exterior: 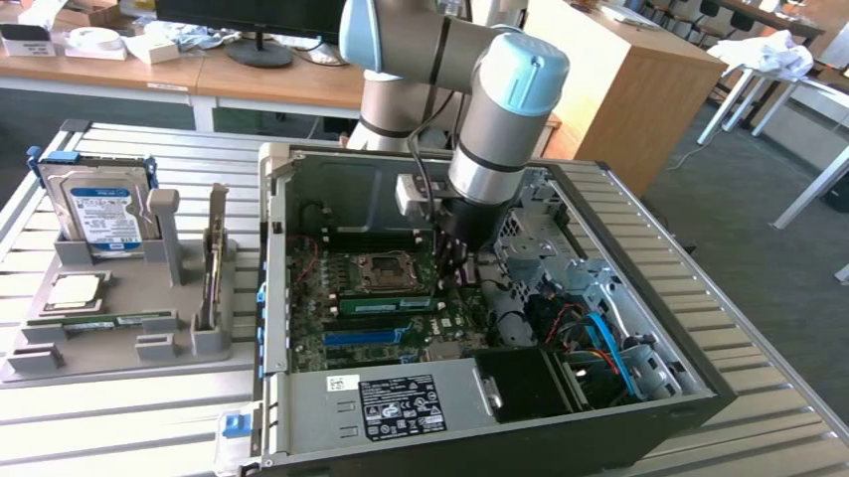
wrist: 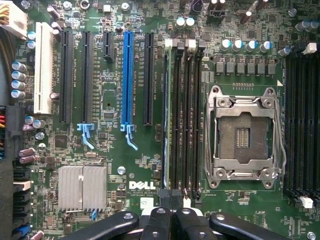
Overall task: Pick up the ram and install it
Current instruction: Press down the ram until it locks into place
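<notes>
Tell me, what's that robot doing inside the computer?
A robot arm is reaching down into an open computer case. Its gripper is shut and hangs just over the memory slots, beside the empty processor socket. The ram, a thin green stick, stands on edge in one slot.

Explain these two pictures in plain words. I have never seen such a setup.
The grey and blue machine is a robot arm, reaching into an open computer case on a metal table. One picture is taken from a camera off the arm; the other from a camera on the arm's wrist, looking down at the mainboard. Its tool is shut, with nothing visible in it, over the memory slots, where a ram stick already sits. Beside the case a grey tray holds a hard drive and a processor chip.
</notes>
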{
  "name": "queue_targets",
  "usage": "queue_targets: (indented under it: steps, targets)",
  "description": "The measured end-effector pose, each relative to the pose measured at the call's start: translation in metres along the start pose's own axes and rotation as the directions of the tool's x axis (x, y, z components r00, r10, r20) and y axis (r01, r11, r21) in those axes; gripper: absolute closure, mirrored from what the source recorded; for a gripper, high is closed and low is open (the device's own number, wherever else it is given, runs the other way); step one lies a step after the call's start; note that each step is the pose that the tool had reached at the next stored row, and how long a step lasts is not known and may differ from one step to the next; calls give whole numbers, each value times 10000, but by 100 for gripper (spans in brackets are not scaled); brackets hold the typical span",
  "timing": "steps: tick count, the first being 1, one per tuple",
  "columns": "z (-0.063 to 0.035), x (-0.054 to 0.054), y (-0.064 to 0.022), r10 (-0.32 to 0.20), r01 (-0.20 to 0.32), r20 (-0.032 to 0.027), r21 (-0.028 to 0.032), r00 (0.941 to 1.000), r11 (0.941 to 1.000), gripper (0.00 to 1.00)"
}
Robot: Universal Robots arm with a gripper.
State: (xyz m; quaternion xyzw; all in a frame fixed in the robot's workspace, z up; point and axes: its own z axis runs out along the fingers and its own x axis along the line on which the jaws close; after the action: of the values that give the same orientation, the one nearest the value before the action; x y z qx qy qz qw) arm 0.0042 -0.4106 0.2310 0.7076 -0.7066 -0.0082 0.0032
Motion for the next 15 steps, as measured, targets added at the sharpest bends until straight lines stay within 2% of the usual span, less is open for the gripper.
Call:
queue_targets:
  steps: [15]
  targets:
    - [25, -10, -1, 0, 0, 1, 2, 10000, 10000, 90]
